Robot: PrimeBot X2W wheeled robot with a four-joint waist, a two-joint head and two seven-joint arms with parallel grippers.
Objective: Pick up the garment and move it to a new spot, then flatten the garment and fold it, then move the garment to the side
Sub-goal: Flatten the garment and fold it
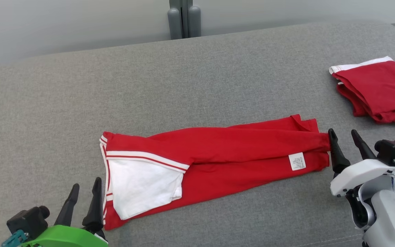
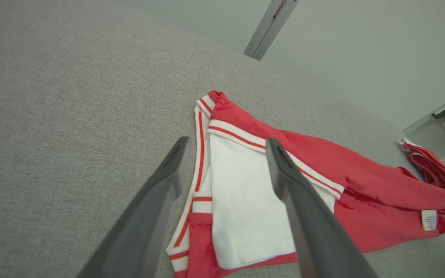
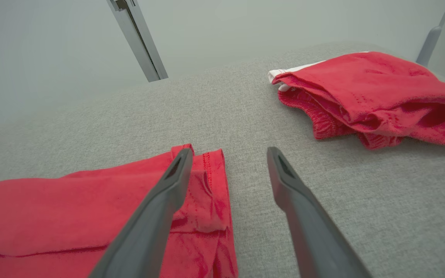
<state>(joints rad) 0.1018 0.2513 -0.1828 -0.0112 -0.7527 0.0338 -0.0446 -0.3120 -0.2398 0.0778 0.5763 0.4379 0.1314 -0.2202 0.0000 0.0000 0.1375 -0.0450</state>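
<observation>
- You had the long red garment w/ white, red-striped trim (image 1: 218, 151) lying flat on the grey woven-fabric surface (image 1: 183, 79), folded lengthwise into a narrow strip.
- At the garment's L end a white fabric panel (image 1: 139, 185) lay turned over on top. A small white label (image 1: 297, 161) sat nr its R end.
- Your L gripper (image 1: 87, 182) sat just beside the garment's near L corner, fingers spread apart, gripping nothing. One finger stood right next to the striped trim; contact couldn't be told.
- Your R gripper (image 1: 342, 131) sat at the garment's R end, fingers likewise spread, nothing held. Its inner fingertip was at the hem edge (touching or not, can't tell), the outer one over bare surface.
- A second red garment w/ white band, folded in a loose pile (image 1: 379, 89), lay well apart from the garment, beyond its R end and farther back.
- A grey upright post (image 1: 184, 17) stood behind the garment, past the surface's far edge.
</observation>
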